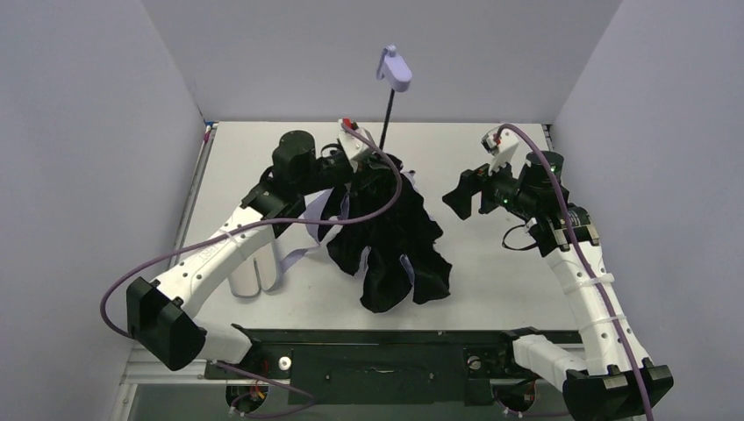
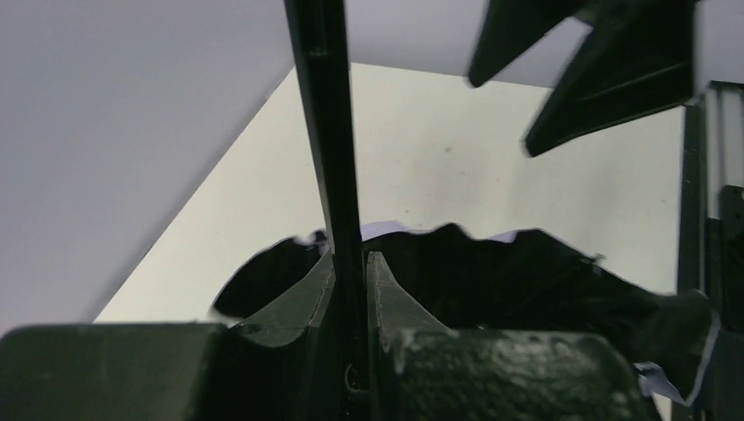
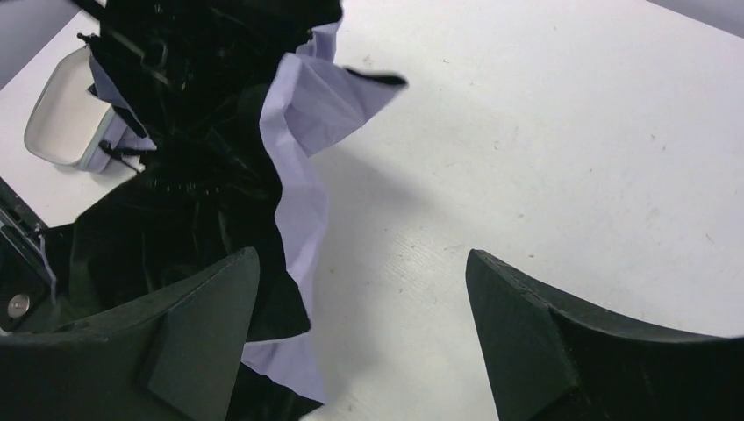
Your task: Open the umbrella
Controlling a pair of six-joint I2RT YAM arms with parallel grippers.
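The umbrella is held handle-up above the middle of the table, its canopy a crumpled heap with black lining showing and lavender fabric at the edges. The thin black shaft rises to the lavender handle. My left gripper is shut on the shaft, which runs up between its fingers in the left wrist view. My right gripper is open and empty, to the right of the canopy above the table; it also shows in the right wrist view.
A whitish pouch lies on the table at the left, under my left arm; it also shows in the right wrist view. Grey walls enclose the table on three sides. Bare table lies right of the canopy.
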